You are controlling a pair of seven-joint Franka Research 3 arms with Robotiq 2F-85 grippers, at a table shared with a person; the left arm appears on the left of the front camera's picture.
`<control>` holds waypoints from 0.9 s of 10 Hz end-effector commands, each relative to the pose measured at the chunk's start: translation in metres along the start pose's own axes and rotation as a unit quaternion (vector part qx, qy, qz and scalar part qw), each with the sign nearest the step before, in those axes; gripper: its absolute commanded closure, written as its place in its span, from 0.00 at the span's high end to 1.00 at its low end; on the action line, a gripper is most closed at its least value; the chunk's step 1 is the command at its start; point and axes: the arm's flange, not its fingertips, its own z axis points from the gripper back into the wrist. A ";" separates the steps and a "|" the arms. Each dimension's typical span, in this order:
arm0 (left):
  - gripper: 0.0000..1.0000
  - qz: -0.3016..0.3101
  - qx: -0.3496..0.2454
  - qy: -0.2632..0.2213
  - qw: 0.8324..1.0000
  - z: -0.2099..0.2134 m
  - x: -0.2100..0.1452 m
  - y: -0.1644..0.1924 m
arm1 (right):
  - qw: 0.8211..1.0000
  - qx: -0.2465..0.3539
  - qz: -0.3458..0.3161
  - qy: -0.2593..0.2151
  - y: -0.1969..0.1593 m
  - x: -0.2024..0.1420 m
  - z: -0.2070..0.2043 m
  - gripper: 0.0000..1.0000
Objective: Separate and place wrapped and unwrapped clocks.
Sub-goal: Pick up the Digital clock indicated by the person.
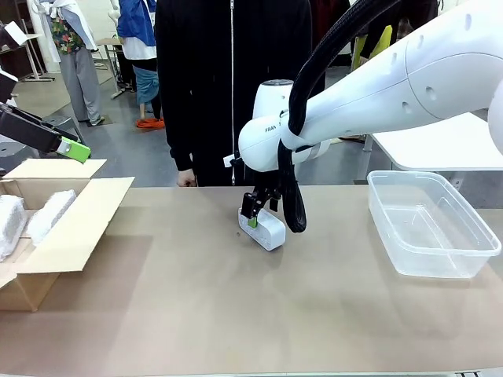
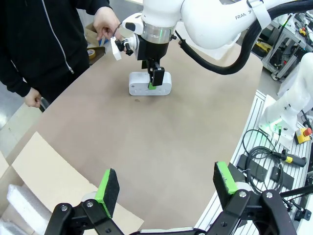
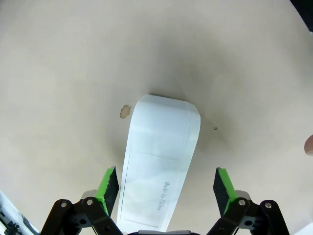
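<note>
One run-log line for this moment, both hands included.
right hand: open, astride bare clock on table | left hand: open, over cardboard box | wrapped clocks: boxed | clear tub: empty

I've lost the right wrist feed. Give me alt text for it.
The right gripper hangs open over the bare white clock, its green pads straddling it without touching. The clock lies flat on the tan table, small print reading "Made in China" on its upper face.

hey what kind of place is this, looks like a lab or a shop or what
Probably a robotics lab or data-collection room. White robot arms work at a brown table, an emergency stop button and loose cables sit on an aluminium frame beside it, and a person stands across the table.
</note>
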 end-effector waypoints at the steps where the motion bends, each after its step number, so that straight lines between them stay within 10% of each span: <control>1: 1.00 0.004 0.000 -0.004 1.000 -0.002 0.002 -0.001 | 1.000 0.006 -0.001 -0.014 0.001 -0.005 -0.005 1.00; 4: 1.00 0.004 0.000 -0.004 1.000 -0.002 0.002 -0.001 | 1.000 0.018 0.003 -0.012 0.000 -0.006 -0.011 0.97; 7: 1.00 0.004 0.000 -0.004 1.000 -0.002 0.002 -0.001 | 1.000 0.023 0.007 -0.003 -0.002 -0.006 -0.013 0.64; 9: 1.00 0.004 0.000 -0.004 1.000 -0.002 0.002 -0.001 | 1.000 0.027 0.004 0.000 -0.003 -0.007 -0.013 0.64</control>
